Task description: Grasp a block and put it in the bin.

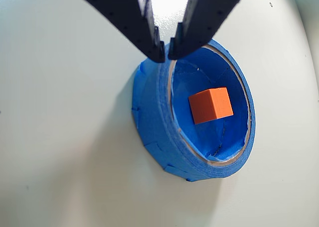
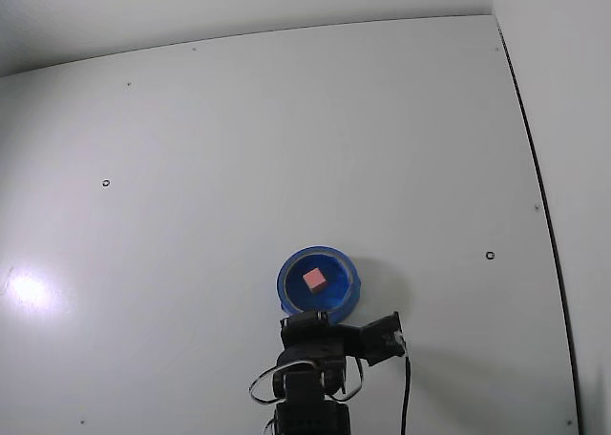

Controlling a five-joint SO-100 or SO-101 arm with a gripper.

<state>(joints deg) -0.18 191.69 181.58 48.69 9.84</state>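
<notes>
Wrist view, claw nearly closed, seemingly empty, above bin, block inside.

My gripper is matte black plastic, its two tapered fingers dotted with small holes. Black cables loop beside my arm.

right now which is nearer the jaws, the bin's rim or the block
The bin: its blue rim sits right under the nearly closed jaw tips in the wrist view. The block lies apart from them, down on the bin's floor.
</notes>
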